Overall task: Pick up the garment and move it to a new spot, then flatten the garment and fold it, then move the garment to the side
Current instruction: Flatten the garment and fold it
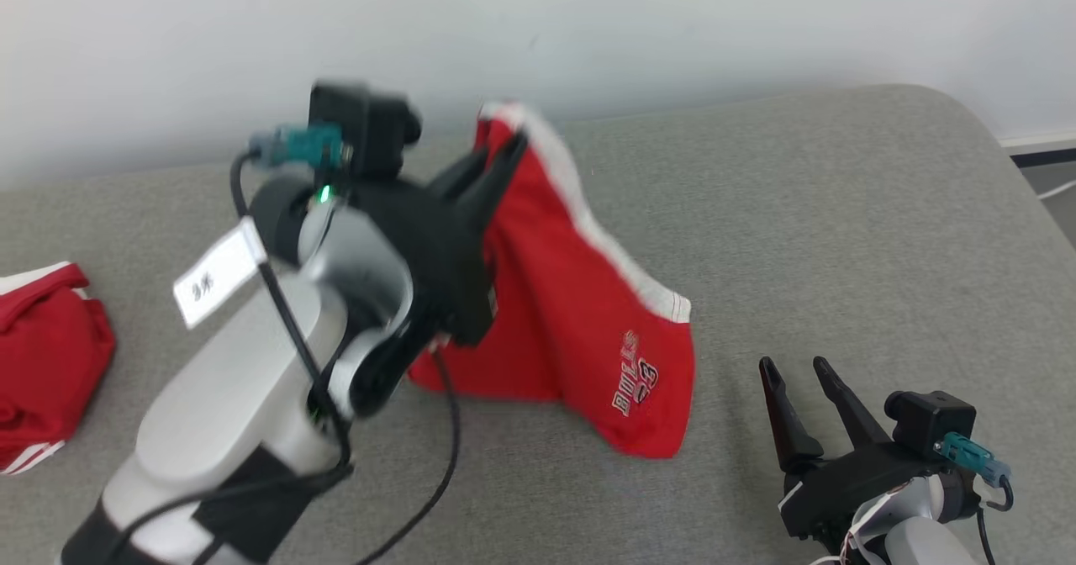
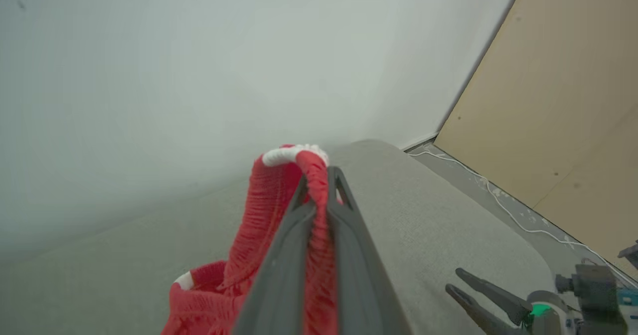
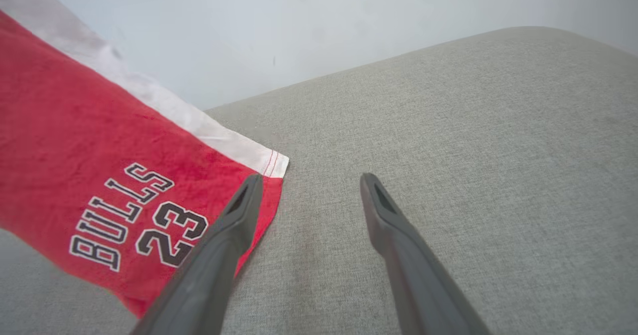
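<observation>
Left pincer (image 1: 507, 151) grips the white-trimmed edge of red fabric basketball shorts (image 1: 572, 321), held raised for carrying (hem below it touches the grey padded tabletop (image 1: 841, 212)); right pincer (image 1: 793, 369) is open and empty beside the hem.

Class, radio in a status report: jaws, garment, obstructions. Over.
Left jaws shut on Bulls garment, one edge raised. Right jaws open, empty. Spare red cloth far left, apart.

A bare, lab-like test room is suggested: a grey padded surface (image 1: 841, 229) is backed at twelve o'clock by a white wall (image 1: 639, 18), with a tan board (image 2: 573, 100) and loose cable (image 2: 498, 195) at two o'clock.
</observation>
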Tool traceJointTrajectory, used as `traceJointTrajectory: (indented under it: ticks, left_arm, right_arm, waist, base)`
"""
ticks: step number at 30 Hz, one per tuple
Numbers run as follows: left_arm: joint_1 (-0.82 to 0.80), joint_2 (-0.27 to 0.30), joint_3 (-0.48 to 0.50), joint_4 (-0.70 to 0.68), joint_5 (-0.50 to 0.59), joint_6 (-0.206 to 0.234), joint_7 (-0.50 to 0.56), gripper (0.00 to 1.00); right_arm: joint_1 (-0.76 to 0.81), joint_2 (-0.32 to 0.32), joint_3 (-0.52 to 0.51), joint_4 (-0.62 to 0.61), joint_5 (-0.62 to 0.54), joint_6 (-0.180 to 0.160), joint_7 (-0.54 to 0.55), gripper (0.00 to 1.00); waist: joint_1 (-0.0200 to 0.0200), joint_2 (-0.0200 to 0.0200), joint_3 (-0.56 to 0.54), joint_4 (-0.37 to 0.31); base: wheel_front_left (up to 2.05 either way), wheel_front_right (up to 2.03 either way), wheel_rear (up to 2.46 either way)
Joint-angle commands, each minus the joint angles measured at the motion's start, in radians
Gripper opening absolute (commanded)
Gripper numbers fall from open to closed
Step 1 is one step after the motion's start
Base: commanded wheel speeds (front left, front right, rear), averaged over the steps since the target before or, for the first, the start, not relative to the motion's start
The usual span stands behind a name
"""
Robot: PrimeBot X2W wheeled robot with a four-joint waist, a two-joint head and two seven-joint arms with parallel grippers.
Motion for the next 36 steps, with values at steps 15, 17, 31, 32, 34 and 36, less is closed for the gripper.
traceJointTrajectory:
  ticks: [15,17,31,32,34,36]
  left_arm:
    - [0.408,0.165,0.037,-0.138,-0.086,0.107,-0.059,0.0]
    - [0.431,0.175,0.043,-0.126,-0.095,0.116,-0.062,0.0]
    - [0.533,0.158,0.074,-0.018,-0.143,0.137,-0.129,1.0]
    - [0.541,0.156,0.083,-0.014,-0.146,0.137,-0.146,1.0]
    - [0.556,0.152,0.107,-0.011,-0.153,0.139,-0.193,1.0]
    - [0.572,0.148,0.134,-0.011,-0.164,0.136,-0.239,1.0]
  right_arm:
    - [0.014,-0.004,-0.033,-0.049,-0.04,0.0,0.036,1.0]
    - [0.014,-0.004,-0.034,-0.056,-0.042,0.0,0.041,1.0]
    - [0.027,-0.004,-0.043,-0.08,-0.051,0.0,0.058,1.0]
    - [0.029,-0.004,-0.044,-0.082,-0.05,0.0,0.06,1.0]
    - [0.036,-0.004,-0.049,-0.086,-0.054,0.0,0.064,1.0]
    - [0.042,-0.004,-0.055,-0.09,-0.058,0.0,0.066,1.0]
  waist:
    - [0.0001,0.0,0.028,0.155]
    - [0.0001,0.0,0.026,0.167]
    - [0.0001,0.0,0.012,0.187]
    - [0.0001,0.0,0.009,0.186]
    - [0.0001,0.0,0.001,0.183]
    - [0.0001,0.0,-0.004,0.181]
  base:
    - [0.0,0.0,0.0]
    - [0.0,0.0,0.0]
    - [0.0,0.0,0.0]
    - [0.0,0.0,0.0]
    - [0.0,0.0,0.0]
    - [0.0,0.0,0.0]
